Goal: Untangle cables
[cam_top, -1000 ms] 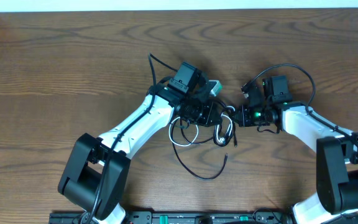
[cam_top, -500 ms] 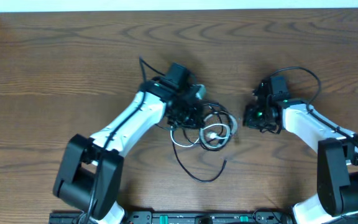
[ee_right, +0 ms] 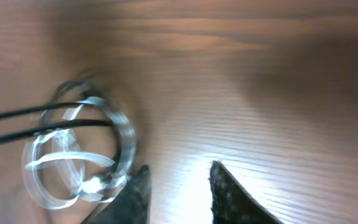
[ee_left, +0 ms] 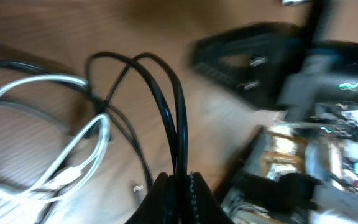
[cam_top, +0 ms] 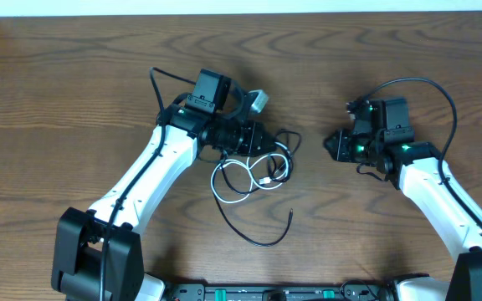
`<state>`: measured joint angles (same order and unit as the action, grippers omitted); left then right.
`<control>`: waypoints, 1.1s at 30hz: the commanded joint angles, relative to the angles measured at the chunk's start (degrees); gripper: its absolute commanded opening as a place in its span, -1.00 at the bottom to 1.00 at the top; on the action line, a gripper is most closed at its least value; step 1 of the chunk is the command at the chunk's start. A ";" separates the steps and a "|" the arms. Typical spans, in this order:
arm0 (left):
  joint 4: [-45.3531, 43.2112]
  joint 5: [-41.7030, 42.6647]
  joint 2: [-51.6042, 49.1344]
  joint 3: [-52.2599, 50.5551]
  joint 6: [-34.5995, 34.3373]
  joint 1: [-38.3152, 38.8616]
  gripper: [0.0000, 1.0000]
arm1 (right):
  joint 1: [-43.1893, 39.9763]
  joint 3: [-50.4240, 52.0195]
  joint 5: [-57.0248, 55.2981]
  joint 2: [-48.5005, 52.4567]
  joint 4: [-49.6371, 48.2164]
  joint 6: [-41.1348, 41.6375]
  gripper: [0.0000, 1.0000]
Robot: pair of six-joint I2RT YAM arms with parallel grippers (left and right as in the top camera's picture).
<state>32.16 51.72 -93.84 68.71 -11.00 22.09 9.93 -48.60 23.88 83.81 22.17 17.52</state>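
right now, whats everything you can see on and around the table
black cables: two as far as I can tell, black, tangled near the table's middle, one end trailing toward the robot
white cable: one, white, looped, overlapping the black ones
table: one, brown wood grain, under everything
white strip: one, white, along the far edge
left gripper: one, black, shut on a loop of the black cables
right gripper: one, black, open and empty, apart from the tangle
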 commanded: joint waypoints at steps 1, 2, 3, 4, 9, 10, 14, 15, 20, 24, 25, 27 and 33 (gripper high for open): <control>-2.16 14.80 1.49 -0.24 1.29 -0.15 -0.85 | 0.33 -0.09 14.67 0.35 -0.11 -5.11 -0.29; -2.40 15.93 1.49 -0.24 1.29 -0.15 -0.85 | 0.68 -0.09 14.62 0.46 -0.09 -5.79 -0.26; -2.58 16.94 1.49 -0.24 1.29 -0.15 -0.85 | 1.01 -0.07 14.58 0.59 -0.13 -6.38 -0.21; -2.73 18.05 1.51 -0.24 1.31 -0.15 -0.85 | 1.36 -0.07 14.25 0.79 -0.28 -6.95 -0.13; -3.63 27.23 1.49 -0.24 1.36 -0.15 -0.85 | 3.02 -0.02 3.93 2.05 -2.10 -6.84 -0.29; -3.65 28.15 1.49 -0.24 1.36 -0.15 -0.85 | 3.26 -0.02 1.29 2.49 -2.49 -6.82 -0.43; -3.43 24.74 1.49 -0.24 1.51 -0.15 -0.85 | 3.72 -0.02 -8.17 4.31 -2.05 -1.70 -0.98; -2.73 20.83 1.49 -0.24 1.60 -0.15 -0.85 | 3.72 -0.02 -9.81 4.46 -1.05 -0.66 -0.98; 4.15 -9.66 1.49 -0.24 1.51 -0.15 -0.85 | 3.37 -0.04 -22.51 4.48 7.06 4.11 -0.98; 8.52 -19.96 1.49 -0.24 1.55 -0.15 -0.67 | 3.23 -0.04 -33.46 4.46 13.88 8.17 -0.98; 8.90 -20.13 1.49 -0.24 1.55 -0.15 -0.42 | 3.23 -0.07 -33.27 4.31 13.81 8.13 -0.98; 9.14 -20.33 1.46 -0.24 1.55 -0.15 -0.09 | 3.23 -0.15 -31.85 3.76 13.77 6.93 -0.98; 9.22 -25.09 1.38 -0.24 1.53 -0.15 0.28 | 2.69 -0.17 -31.23 -1.29 14.01 6.58 -0.98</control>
<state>41.12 32.21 -93.82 68.62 -10.22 22.06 13.21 -48.58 -4.91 86.61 36.21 23.07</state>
